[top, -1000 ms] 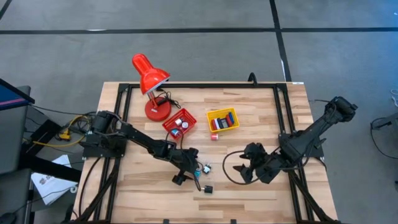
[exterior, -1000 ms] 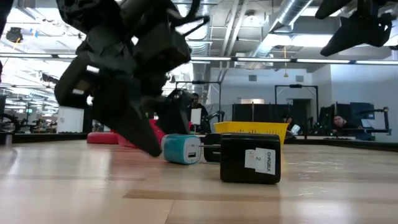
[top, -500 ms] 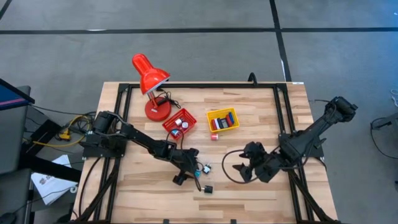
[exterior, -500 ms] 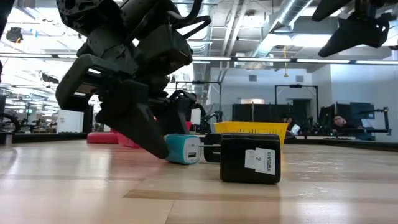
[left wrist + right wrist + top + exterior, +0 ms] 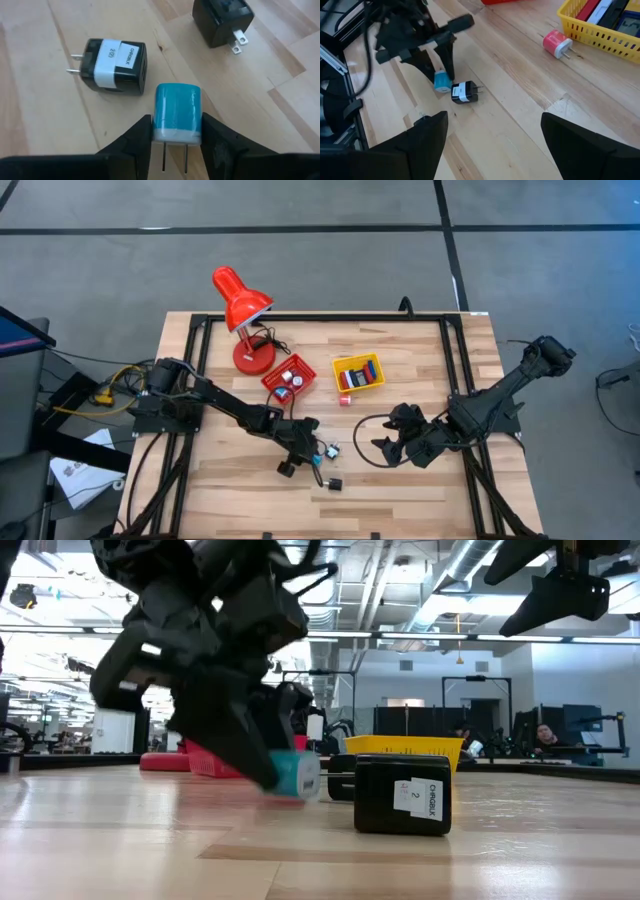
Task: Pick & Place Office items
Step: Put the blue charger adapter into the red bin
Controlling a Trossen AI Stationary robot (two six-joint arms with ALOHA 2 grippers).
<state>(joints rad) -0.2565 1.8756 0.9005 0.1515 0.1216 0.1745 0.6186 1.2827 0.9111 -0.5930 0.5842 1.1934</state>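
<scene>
- L gripper [image 5: 176, 145] jaws, wide a sec ago, now clamped on cyan charger [image 5: 177, 112], table centre-near.
- Charger secured; lift to basket likely next.
- R gripper [image 5: 392, 448] jaws apart, waiting right.

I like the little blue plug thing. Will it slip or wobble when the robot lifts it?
Probably not much. The cyan charger looks stiff and blocky, so the left gripper can squeeze its flat sides. Its smooth, rounded shell might slide a bit. It is likely light, being small.
</scene>
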